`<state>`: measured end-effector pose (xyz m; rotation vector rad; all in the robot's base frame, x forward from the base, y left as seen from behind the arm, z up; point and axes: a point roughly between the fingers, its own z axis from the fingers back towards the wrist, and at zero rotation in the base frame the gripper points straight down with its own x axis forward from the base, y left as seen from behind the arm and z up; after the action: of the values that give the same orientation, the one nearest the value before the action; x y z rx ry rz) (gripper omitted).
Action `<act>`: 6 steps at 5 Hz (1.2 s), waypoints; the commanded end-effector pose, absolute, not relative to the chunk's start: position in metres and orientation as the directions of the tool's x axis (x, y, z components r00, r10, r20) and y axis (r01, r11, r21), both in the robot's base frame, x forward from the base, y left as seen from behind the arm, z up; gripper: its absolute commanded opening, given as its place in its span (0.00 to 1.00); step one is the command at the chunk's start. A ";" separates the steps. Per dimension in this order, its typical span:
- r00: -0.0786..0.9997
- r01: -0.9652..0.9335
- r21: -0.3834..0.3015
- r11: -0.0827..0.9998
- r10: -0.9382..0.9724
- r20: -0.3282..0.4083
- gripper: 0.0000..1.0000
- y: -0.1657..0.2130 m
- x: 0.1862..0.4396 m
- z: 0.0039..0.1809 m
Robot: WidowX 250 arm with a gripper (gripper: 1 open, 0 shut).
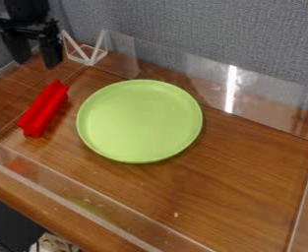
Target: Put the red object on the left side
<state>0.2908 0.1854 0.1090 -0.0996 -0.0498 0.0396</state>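
The red object point(43, 106) is a small bright red bar lying flat on the left side point(19, 94) of the dark brown tabletop, just left of the lime-green plate point(139, 120). My black gripper point(30, 46) hangs at the top left, well above and behind the bar. Its two fingers point down, spread apart, with nothing between them. It touches neither the bar nor the plate.
Clear plastic walls point(235, 84) ring the tabletop, with a low front wall point(64, 202) near the camera. A white wire stand point(86, 46) sits at the back left, beside the gripper. A grey fabric panel forms the backdrop.
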 end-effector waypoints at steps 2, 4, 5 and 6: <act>0.993 0.039 -0.091 0.995 -0.028 0.112 1.00 0.178 0.292 0.123; 0.990 0.035 -0.091 0.995 -0.022 0.139 1.00 0.176 0.280 0.150; 0.987 0.062 -0.096 0.993 -0.047 0.154 1.00 0.179 0.275 0.163; 0.981 0.138 -0.119 0.983 -0.120 0.152 1.00 0.191 0.272 0.159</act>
<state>0.2694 0.1855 0.1443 -0.1644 -0.1083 -0.1260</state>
